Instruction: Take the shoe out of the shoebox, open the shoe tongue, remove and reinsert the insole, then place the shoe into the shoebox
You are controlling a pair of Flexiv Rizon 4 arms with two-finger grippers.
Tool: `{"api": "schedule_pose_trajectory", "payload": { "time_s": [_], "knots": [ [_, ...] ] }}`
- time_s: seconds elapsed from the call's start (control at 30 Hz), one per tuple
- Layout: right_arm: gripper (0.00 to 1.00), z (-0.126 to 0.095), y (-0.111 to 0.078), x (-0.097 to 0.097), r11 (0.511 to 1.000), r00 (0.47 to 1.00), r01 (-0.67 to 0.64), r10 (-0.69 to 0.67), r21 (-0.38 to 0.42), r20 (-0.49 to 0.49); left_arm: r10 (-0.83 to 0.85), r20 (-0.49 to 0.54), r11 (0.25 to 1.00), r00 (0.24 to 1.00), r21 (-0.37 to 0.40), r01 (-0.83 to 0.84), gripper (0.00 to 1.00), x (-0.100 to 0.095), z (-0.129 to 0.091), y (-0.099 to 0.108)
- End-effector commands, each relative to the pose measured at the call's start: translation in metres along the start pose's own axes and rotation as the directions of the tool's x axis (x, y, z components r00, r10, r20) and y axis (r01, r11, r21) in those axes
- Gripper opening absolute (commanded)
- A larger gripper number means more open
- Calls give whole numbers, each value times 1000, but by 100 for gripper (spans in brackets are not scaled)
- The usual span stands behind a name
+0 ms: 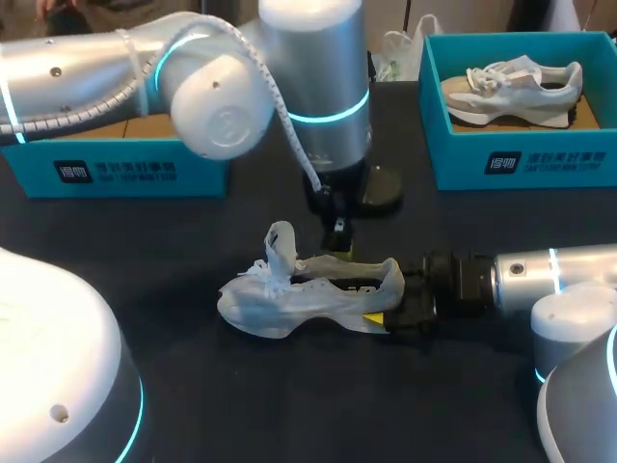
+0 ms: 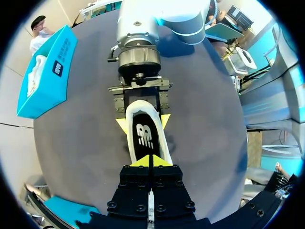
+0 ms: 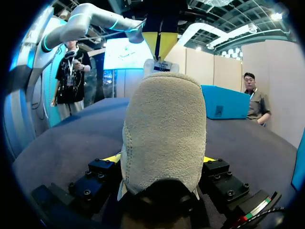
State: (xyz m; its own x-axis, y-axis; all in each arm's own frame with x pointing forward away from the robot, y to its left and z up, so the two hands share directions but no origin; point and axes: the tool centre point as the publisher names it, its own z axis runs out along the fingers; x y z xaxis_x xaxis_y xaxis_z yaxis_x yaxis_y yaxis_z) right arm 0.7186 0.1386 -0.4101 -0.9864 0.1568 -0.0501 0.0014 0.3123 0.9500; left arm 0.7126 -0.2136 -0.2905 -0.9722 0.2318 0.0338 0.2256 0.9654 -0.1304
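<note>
The shoe (image 1: 304, 297) stands upright at the middle of the bench (image 1: 193, 386), toe toward 9 o'clock and heel toward 3 o'clock. Its tongue (image 1: 281, 241) is pulled up and stands clear of the opening.

The right fingers (image 2: 122, 126) come in from 3 o'clock. They are spread wide and clamped on the heel, one yellow tip on each side of it.

The left fingers (image 2: 150, 161) hang straight down over the shoe's opening from 12 o'clock. They are pressed together, and their tips hover well above the black insole (image 2: 145, 138). The insole lies flat inside the shoe.

The left box (image 1: 116, 169) sits at 10 o'clock. The right box (image 1: 521, 159) sits at 2 o'clock and holds a second shoe (image 1: 511, 89). Both stand well apart from the shoe on the bench.
</note>
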Motion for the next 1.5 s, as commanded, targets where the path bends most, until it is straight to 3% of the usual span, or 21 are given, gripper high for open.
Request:
{"api": "schedule_pose_trajectory", "payload": {
  "time_s": [0.03, 0.5, 0.9, 1.1, 1.5],
  "knots": [
    [0, 0, 2, 0, 1000, 1000, 0, 0, 3, 0, -2, -4, 1000, 1000, -5, 2, 0, -2, 16, -6],
    [0, 0, 2, 0, 1000, 1000, 0, 0, 3, 0, -5, 1, 1000, 1000, -20, 5, 0, 7, 46, -2],
    [0, 0, 2, 0, 1000, 1000, 0, 0, 3, 0, -40, -1, 998, 999, -48, 40, 0, -1, 68, -1],
    [0, 0, 2, 0, 1000, 1000, 0, 0, 3, 0, -75, -34, 995, 997, -61, 72, 0, -4, 71, 14],
    [0, 0, 2, 0, 1000, 1000, 0, 0, 3, 0, -85, -68, 993, 994, -88, 79, 0, 11, 78, 43]
  ]
}}
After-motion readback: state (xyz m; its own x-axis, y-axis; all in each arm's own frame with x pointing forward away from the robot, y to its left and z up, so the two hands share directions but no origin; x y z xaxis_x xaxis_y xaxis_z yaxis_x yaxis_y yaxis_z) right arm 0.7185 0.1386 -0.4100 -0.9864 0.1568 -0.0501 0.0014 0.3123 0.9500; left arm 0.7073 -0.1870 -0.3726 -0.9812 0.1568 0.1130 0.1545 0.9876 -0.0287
